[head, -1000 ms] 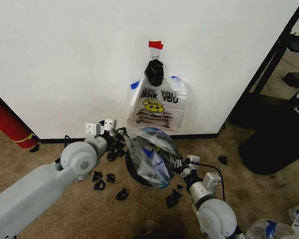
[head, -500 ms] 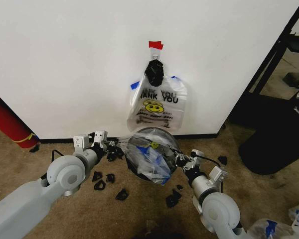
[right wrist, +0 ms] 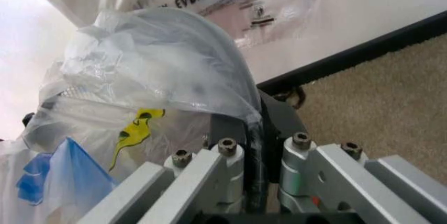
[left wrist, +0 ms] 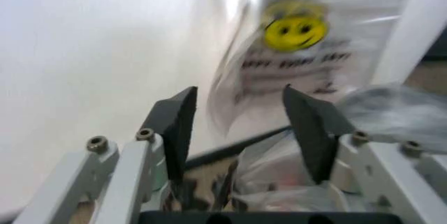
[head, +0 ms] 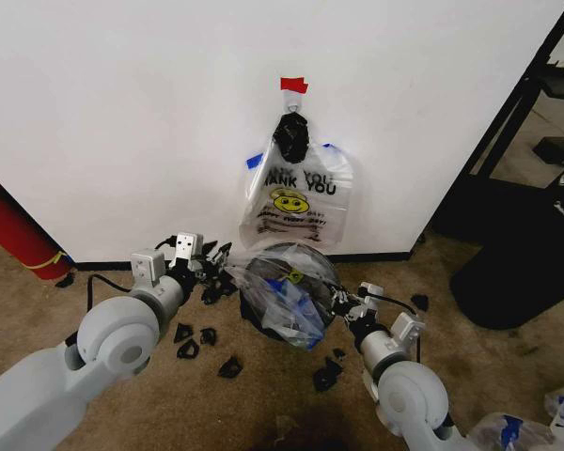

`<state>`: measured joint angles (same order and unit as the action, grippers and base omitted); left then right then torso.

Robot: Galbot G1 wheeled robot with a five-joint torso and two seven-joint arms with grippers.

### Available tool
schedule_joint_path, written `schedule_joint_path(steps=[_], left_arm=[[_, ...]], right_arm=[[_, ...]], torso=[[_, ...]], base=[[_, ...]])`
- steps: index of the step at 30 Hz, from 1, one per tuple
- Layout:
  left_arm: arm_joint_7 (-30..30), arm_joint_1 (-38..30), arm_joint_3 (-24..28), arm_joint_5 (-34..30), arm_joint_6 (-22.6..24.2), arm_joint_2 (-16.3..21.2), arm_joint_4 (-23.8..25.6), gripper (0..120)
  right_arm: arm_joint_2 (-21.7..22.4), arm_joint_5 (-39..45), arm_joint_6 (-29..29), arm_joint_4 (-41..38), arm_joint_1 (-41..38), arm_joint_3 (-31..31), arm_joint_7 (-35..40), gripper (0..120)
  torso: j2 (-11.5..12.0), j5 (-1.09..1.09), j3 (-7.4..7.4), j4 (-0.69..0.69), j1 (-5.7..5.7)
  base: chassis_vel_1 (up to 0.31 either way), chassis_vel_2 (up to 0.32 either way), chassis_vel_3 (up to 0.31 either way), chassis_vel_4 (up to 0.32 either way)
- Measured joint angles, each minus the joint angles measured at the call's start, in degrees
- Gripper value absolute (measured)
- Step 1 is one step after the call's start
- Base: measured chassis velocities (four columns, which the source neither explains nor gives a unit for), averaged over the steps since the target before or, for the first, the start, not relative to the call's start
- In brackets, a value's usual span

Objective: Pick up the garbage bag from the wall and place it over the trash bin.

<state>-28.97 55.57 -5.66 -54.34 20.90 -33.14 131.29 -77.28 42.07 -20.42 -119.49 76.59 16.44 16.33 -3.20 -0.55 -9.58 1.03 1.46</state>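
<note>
I take the trash bin [head: 287, 299] as reference; it stands on the carpet [head: 122, 282] just in front of the wall [head: 122, 113]. The garbage bag [head: 284, 296] is draped over the bin, with clear film stretched across its mouth and crumpled plastic with blue strips hanging down its front side. My left gripper [head: 218, 258] sits at the bin's left rim; in the left wrist view its fingers [left wrist: 178, 124] stand apart, with film between them. My right gripper [head: 340, 303] sits at the bin's right rim, and in the right wrist view its fingers [right wrist: 237, 174] are closed on the garbage bag at the rim. Above the bin, a bunch of like bags [head: 296, 202] hangs on the wall under a black knot [head: 291, 136] and red tape [head: 294, 85].
</note>
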Motion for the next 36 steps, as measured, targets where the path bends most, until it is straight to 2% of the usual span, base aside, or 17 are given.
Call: schedule_joint_path(steps=[3, 6, 7, 10, 14, 15, 18, 20, 23, 27, 32, 34, 36], left_arm=[[6.4, 2.7, 2.1, 5.8, -1.1, 1.1, 4.6, 69], [9.5, 2.2, 5.4, 6.0, 0.5, 1.1, 6.7, 83], [9.5, 2.2, 5.4, 6.0, 0.5, 1.1, 6.7, 83], [10.6, -1.5, 8.6, 4.4, 4.4, 0.9, 6.4, 94], [7.6, -10.5, 16.8, 0.0, 10.5, -2.5, 2.8, 93], [7.6, -10.5, 16.8, 0.0, 10.5, -2.5, 2.8, 93], [4.3, -17.4, 23.6, -5.7, 13.3, -6.6, -0.8, 88], [4.0, -20.0, 26.6, -6.5, 14.4, -7.5, -2.7, 84], [4.3, -21.3, 28.2, -6.3, 14.5, -7.7, -4.2, 77], [5.4, -22.9, 30.2, -3.3, 14.4, -8.5, -6.8, 59], [6.7, -23.4, 32.2, 3.2, 15.2, -8.6, -8.7, 43], [6.7, -23.2, 32.6, 4.2, 15.9, -8.7, -9.0, 34], [6.6, -23.0, 32.6, 4.3, 16.2, -8.7, -9.1, 31]], right_arm=[[0.3, -1.1, 0.0, 0.7, -0.5, 0.0, -0.1, 2], [0.7, -2.9, 0.2, 1.0, -0.7, -0.2, -0.4, 2], [0.7, -2.9, 0.2, 1.0, -0.7, -0.2, -0.4, 2], [1.0, -5.4, 0.5, 1.0, -0.5, -0.5, -1.1, 2], [1.2, -7.3, 0.8, 0.9, -0.1, -0.6, -1.4, 2], [1.2, -7.3, 0.8, 0.9, -0.1, -0.6, -1.4, 2], [1.3, -7.9, 0.9, 1.2, -0.3, -0.6, -1.4, 2], [1.2, -8.1, 0.9, 1.3, -0.4, -0.7, -1.4, 2], [1.1, -8.2, 0.8, 1.3, -0.4, -0.8, -1.4, 2], [0.9, -8.6, 0.7, 1.3, -0.4, -0.9, -1.4, 2], [0.7, -8.9, 0.6, 1.2, -0.1, -1.1, -1.5, 2], [0.7, -9.0, 0.5, 1.0, 0.0, -1.2, -1.4, 2], [0.7, -9.0, 0.4, 1.0, 0.0, -1.2, -1.4, 2]], torso=[[0.0, 0.0, 0.0, -0.01, 0.0], [0.0, 0.0, 0.0, 0.0, 0.0], [0.0, 0.0, 0.0, 0.0, 0.0], [0.0, 0.0, 0.0, -0.01, -0.01], [0.0, 0.0, 0.0, 0.0, 0.0], [0.0, 0.0, 0.0, 0.0, 0.0], [0.0, 0.0, 0.0, 0.03, 0.0], [0.0, 0.0, -0.01, 0.03, 0.0], [0.0, 0.01, -0.01, 0.0, 0.0], [0.0, 0.0, -0.01, 0.0, 0.0], [0.0, 0.0, -0.01, 0.0, 0.0], [0.0, -0.01, 0.0, 0.0, 0.0], [0.0, -0.01, -0.01, 0.0, 0.0]], base=[[0.0, 0.0, 0.0, 0.0], [0.0, 0.0, 0.0, 0.0], [0.0, 0.0, 0.0, 0.0], [0.0, 0.0, 0.0, 0.0], [0.0, 0.0, 0.0, 0.0], [0.0, 0.0, 0.0, 0.0], [0.0, 0.0, 0.0, 0.0], [0.0, 0.0, 0.0, 0.0], [0.0, 0.0, 0.0, 0.0], [0.0, 0.0, 0.0, 0.0], [0.0, 0.0, 0.0, 0.0], [0.0, 0.0, 0.0, 0.0], [0.0, 0.0, 0.0, 0.0]])
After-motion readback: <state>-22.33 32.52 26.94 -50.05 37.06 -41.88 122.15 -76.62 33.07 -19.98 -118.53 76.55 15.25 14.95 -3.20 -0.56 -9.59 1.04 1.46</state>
